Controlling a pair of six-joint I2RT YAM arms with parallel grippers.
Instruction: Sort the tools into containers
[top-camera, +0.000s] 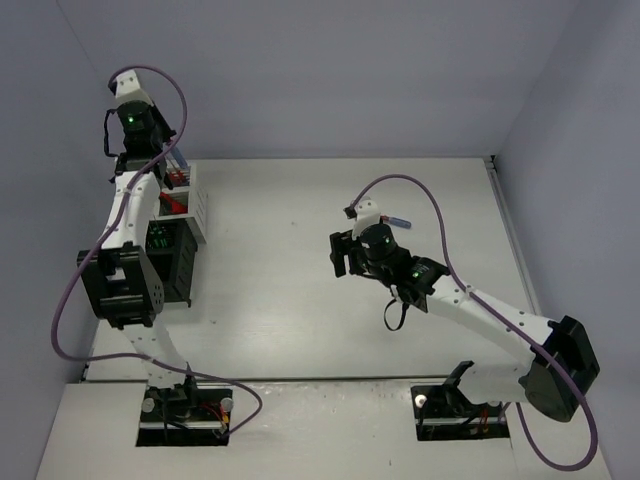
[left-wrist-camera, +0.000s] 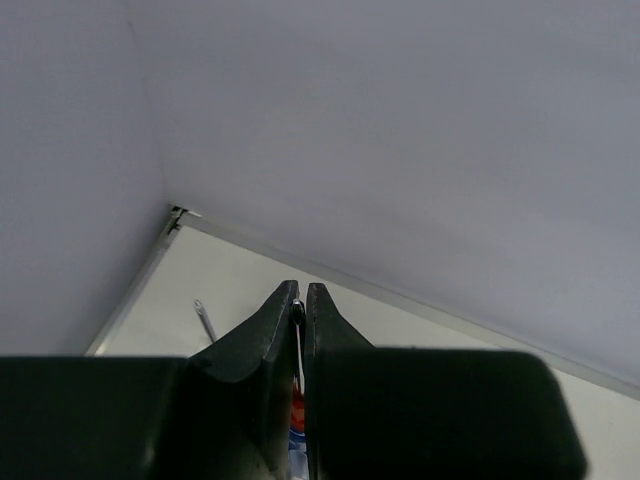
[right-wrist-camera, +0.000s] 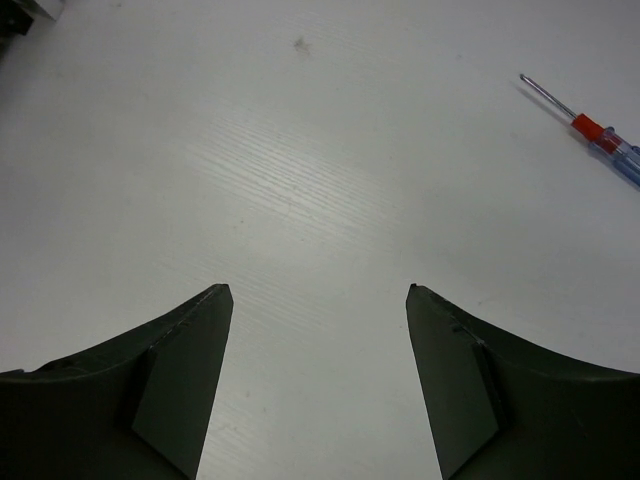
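The right gripper fills the bottom of its wrist view, its two dark fingers spread wide apart with nothing between them. It hangs over the bare white table. Off to its upper right lies a thin screwdriver flat on the table, with a slim metal shaft, a red collar and a clear blue handle (the handle runs out of the picture). It lies apart from the fingers and is not touched.

From above, this right arm reaches in from the near right corner to the middle of the table, and the screwdriver's blue end shows just beyond the wrist.

The left gripper is raised at the far left corner, by the wall. Its fingers are pressed together, leaving only a hairline slit. A glint of metal and a streak of red and blue show through that slit, but whether anything is pinched there cannot be told. Left of the fingers a thin metal tip pokes up.

Below that arm, along the table's left side, stand a white slatted bin with red handles showing inside, and nearer, a black slatted bin, partly hidden by the arm.
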